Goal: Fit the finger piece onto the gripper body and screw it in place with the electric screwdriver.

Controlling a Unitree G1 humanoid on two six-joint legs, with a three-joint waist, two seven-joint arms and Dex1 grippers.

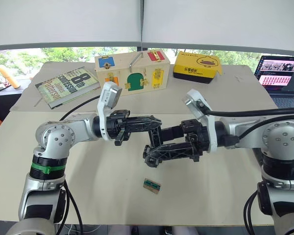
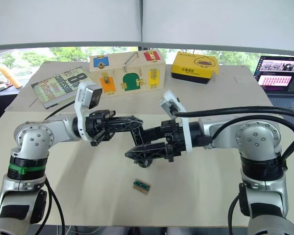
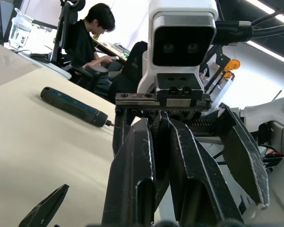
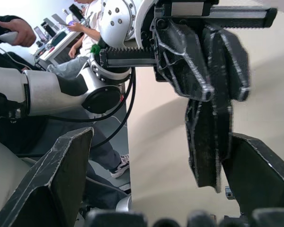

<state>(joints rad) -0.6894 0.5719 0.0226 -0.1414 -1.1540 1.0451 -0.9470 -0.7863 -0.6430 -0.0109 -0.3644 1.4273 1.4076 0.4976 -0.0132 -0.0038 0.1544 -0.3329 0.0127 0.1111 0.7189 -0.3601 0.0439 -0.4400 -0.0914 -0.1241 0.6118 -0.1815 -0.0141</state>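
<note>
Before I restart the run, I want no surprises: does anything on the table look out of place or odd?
The small green-topped block lies askew by itself near the table's front edge. The left gripper and right gripper meet fingertip to fingertip above the table. Otherwise nothing looks spilled or damaged.

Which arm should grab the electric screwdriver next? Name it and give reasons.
Probably right. The right gripper stands open and holds nothing, while the left gripper has its fingers shut on the black finger piece. The electric screwdriver lies loose on the table.
</note>
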